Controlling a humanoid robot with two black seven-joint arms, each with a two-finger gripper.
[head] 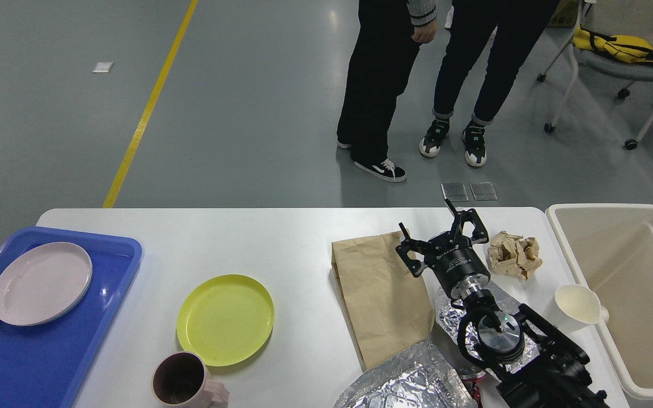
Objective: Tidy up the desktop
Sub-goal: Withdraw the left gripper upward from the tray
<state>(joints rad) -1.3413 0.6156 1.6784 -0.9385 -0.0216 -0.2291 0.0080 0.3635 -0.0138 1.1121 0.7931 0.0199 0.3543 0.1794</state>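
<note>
Because the right gripper [441, 234] hangs with its jaws spread wide and empty between the brown paper bag [380, 297] and the crumpled paper ball [514, 254], a careless descent could shove the ball off the bench's far edge or snag the foil [451, 317] under the arm. The bench [258, 238] lies directly beneath the jaws, spreading left past the yellow plate [225, 319] to the blue tray [100, 283]. The left gripper is not in view.
</note>
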